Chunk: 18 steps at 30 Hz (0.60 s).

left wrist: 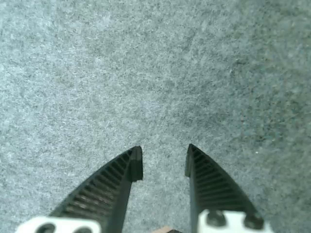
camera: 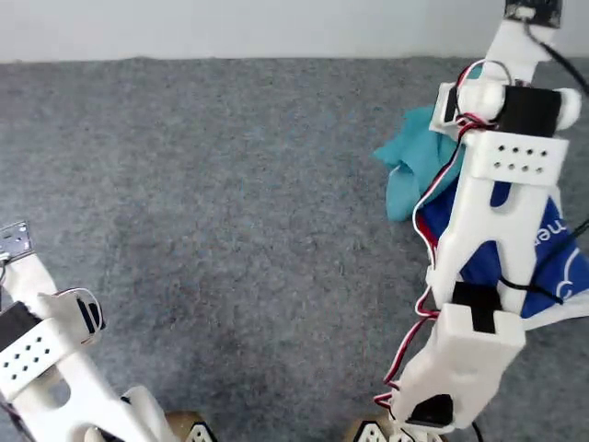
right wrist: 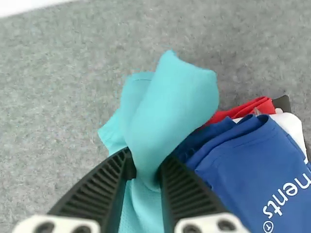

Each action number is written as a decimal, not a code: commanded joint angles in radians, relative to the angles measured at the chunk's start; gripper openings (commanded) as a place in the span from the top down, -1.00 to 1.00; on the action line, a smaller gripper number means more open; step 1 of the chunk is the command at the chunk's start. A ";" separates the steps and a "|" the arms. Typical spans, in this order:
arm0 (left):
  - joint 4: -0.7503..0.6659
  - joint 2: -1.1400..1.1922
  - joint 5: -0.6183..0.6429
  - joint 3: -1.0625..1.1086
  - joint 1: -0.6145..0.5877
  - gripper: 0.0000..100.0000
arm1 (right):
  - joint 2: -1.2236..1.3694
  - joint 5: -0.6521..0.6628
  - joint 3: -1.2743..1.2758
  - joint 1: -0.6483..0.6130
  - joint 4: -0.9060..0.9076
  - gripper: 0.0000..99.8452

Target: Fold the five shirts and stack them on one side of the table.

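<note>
A crumpled teal shirt (camera: pixel 411 164) lies at the right side of the grey carpeted table, against a pile with a blue shirt (camera: pixel 552 253). In the right wrist view my right gripper (right wrist: pixel 146 171) is shut on a raised fold of the teal shirt (right wrist: pixel 165 116), with the blue shirt (right wrist: pixel 248 170), a red one (right wrist: pixel 243 109) and a white one (right wrist: pixel 291 127) beside it. The right arm (camera: pixel 488 239) stretches over the pile. My left gripper (left wrist: pixel 164 162) hangs open over bare carpet, and its arm (camera: pixel 41 350) sits at the table's near left.
The grey carpet (camera: pixel 230 203) spreads bare across the middle and left of the table. A pale wall runs along the far edge (camera: pixel 230 37). The right arm's cables (camera: pixel 428 221) trail over the shirt pile.
</note>
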 commanded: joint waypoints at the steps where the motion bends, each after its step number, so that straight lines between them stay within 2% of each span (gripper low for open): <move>1: -0.014 -0.011 -0.002 0.002 0.006 0.68 | -0.087 -0.009 -0.011 0.016 0.036 0.98; 11: -0.014 -0.011 -0.002 0.002 0.006 0.68 | -0.179 -0.006 0.012 0.259 0.041 0.98; 18: -0.014 -0.011 -0.002 0.002 0.006 0.68 | -0.255 -0.002 0.313 0.344 0.038 0.98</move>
